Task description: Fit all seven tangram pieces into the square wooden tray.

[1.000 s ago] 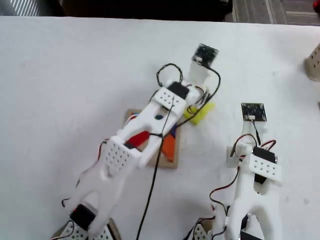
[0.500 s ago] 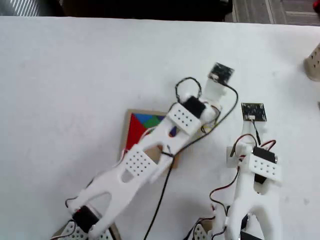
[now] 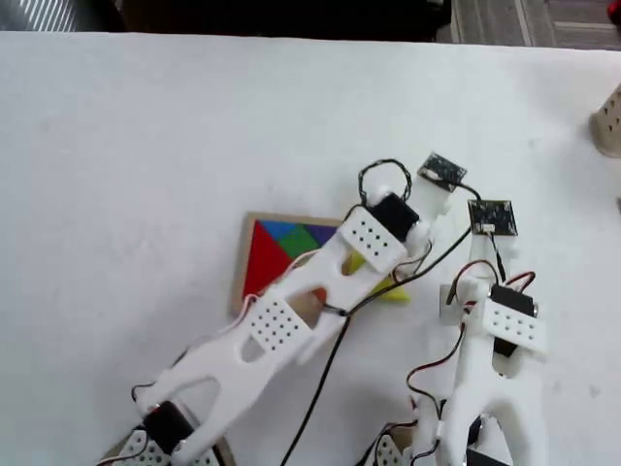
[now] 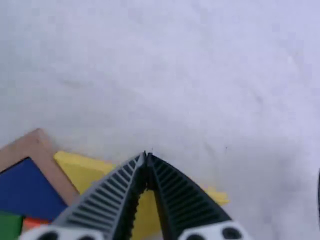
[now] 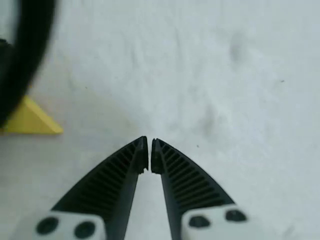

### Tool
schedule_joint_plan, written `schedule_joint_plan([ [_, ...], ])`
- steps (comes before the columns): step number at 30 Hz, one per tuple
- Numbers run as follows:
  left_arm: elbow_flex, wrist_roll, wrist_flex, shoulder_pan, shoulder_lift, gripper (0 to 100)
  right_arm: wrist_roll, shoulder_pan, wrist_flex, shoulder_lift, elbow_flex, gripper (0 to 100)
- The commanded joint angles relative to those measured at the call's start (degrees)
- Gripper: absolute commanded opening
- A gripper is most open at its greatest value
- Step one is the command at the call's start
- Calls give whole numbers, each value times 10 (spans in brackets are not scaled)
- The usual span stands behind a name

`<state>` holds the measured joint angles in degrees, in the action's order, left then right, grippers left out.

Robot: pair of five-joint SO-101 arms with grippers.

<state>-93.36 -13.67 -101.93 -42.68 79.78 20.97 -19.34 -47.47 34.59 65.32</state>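
Note:
The square wooden tray [image 3: 240, 254] lies at mid-table with red [image 3: 264, 262], blue [image 3: 281, 231], green [image 3: 309, 239] and purple pieces in it. My left arm [image 3: 374, 238] stretches across its right half. A yellow piece [image 3: 393, 290] lies on the cloth at the tray's right edge, partly under that arm. My left gripper [image 4: 148, 158] is shut, its tips low over the yellow piece [image 4: 82, 167], beside the tray corner [image 4: 36, 144]. My right gripper [image 5: 149, 146] is shut over bare cloth, with a yellow corner [image 5: 31, 120] off to one side.
My right arm [image 3: 505, 325] stands at the front right, close to the left arm's wrist. A black cable [image 3: 320, 383] trails from the left arm toward the front edge. A perforated beige object [image 3: 609, 121] sits at the far right edge.
My left arm has swung to the right, uncovering the tray's left half. The yellow piece has shifted from the tray's far right corner toward the front along its right edge. The right arm stayed still.

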Motion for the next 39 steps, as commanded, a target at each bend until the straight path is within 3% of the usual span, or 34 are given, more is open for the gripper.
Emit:
schedule_joint_plan([
  [1, 37, -5, -10, -7, -65, 16, 9, 10, 14, 11, 2, 21],
  [11, 332, -4, 9, -2, -277, 19, 9, 12, 23, 11, 5, 22],
  [21, 587, -17, 162, -5, -312, 18, 10, 12, 23, 11, 5, 23],
  [28, 786, -32, 267, 2, -429, 18, 10, 12, 23, 11, 5, 24],
  [34, 932, -33, 355, 58, -522, 19, 10, 12, 23, 11, 5, 24],
  [39, 965, -29, 363, 94, -526, 20, 10, 13, 23, 11, 5, 24],
])
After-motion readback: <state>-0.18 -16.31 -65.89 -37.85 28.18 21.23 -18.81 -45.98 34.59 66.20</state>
